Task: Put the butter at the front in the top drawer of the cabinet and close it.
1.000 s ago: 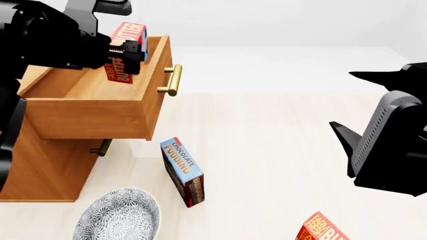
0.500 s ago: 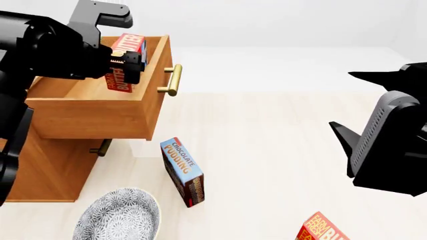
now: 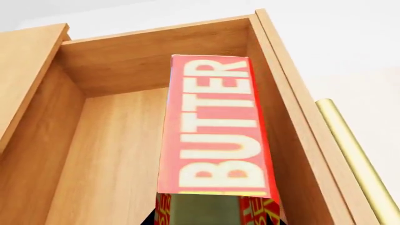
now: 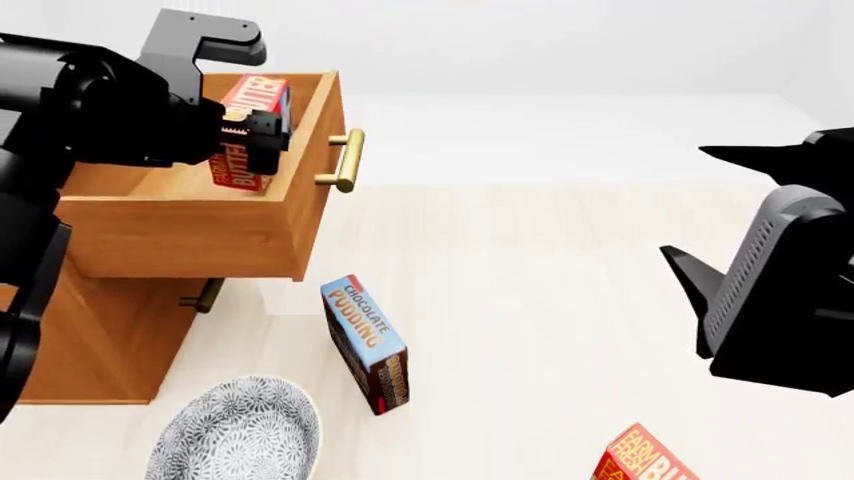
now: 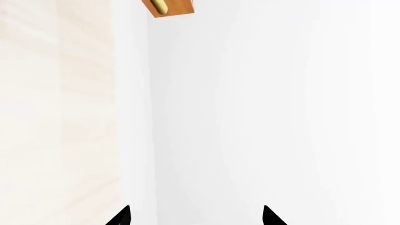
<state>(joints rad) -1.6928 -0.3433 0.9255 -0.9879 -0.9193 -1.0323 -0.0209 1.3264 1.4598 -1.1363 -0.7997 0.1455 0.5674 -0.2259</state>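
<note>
The butter [image 4: 254, 110], a red-and-orange carton, stands on end inside the open top drawer [image 4: 187, 215] of the wooden cabinet [image 4: 94, 335]. My left gripper [image 4: 248, 132] is shut on it from the left, just behind the drawer front. In the left wrist view the butter [image 3: 212, 140] hangs over the drawer floor [image 3: 106, 159] close to the front wall, and the left gripper [image 3: 216, 219] clamps its near end. My right gripper [image 4: 683, 200] hovers open at the right, far from the cabinet; in its own view the right gripper [image 5: 196, 218] holds nothing.
The drawer's brass handle [image 4: 344, 160] sticks out to the right. The lower drawer's handle [image 4: 203, 295] shows under it. A blue chocolate pudding box [image 4: 367, 340] and a patterned bowl [image 4: 238, 430] lie in front of the cabinet. A second butter carton [image 4: 647, 458] sits at the bottom right edge.
My left gripper has lowered the butter a little deeper into the top drawer. The right arm has barely moved.
</note>
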